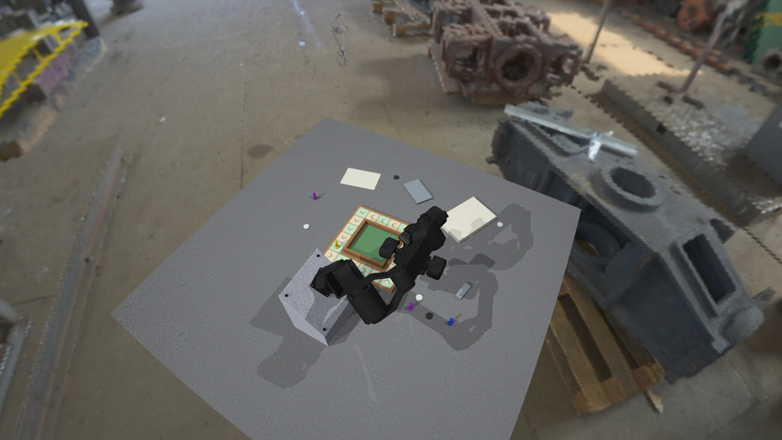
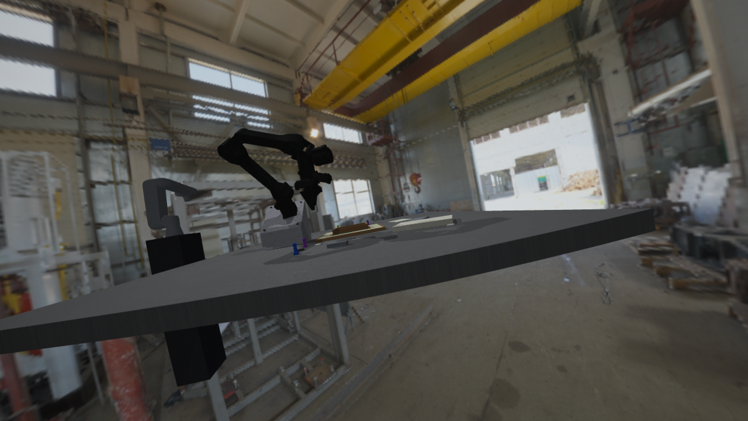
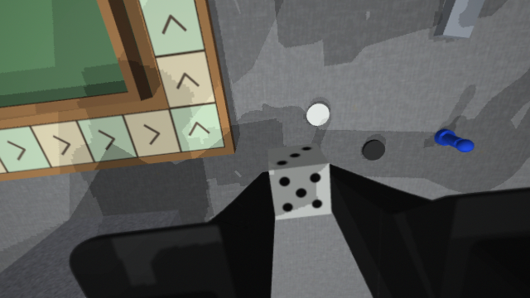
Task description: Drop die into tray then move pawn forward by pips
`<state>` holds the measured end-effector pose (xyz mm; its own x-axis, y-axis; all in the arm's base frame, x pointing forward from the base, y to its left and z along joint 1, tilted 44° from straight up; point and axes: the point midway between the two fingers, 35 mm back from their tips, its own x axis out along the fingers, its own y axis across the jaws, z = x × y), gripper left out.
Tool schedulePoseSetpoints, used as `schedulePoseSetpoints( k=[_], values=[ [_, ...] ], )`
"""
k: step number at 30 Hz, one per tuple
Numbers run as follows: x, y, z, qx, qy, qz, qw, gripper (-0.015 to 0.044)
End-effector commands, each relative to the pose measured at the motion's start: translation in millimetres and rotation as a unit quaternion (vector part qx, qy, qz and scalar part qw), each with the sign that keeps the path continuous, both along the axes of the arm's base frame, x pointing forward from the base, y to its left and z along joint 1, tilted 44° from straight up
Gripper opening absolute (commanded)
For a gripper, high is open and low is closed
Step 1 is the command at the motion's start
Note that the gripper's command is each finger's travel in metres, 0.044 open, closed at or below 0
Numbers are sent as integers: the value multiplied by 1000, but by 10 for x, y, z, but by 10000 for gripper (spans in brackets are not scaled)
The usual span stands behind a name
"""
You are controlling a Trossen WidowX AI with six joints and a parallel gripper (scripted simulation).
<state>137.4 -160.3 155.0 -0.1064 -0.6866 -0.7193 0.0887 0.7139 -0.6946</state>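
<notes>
My gripper (image 2: 314, 208) (image 3: 296, 176) is shut on the white die (image 3: 300, 184), held above the table. In the wrist view five pips show on the die's face toward the camera and three on its far side. The board (image 1: 361, 212) (image 3: 228, 141) lies beside the gripper, with arrowed squares around the green dice tray (image 1: 367, 241) (image 3: 25, 41). The visible part of the tray holds nothing; the arm hides part of it in the top view. The yellow pawn (image 1: 336, 245) stands on a square on the board's left side.
Near the board are a purple pawn (image 1: 410, 307) (image 2: 304, 242), blue pawn (image 1: 450, 321) (image 3: 455, 141), white disc (image 1: 419, 297) (image 3: 318, 114), black disc (image 1: 429, 315) (image 3: 373, 150) and grey block (image 1: 464, 290). A cream box (image 1: 469, 219) and another purple pawn (image 1: 314, 195) stand farther off.
</notes>
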Motion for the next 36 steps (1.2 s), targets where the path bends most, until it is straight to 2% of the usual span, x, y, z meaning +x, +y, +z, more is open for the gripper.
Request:
schedulePoseSetpoints(
  k=[1,18,36],
  values=[
    [17,18,39,-3,4,3,1000,0],
    [617,199,-386,34,166,182,969,0],
    [1088,560,-991,60,332,358,870,0]
  ],
)
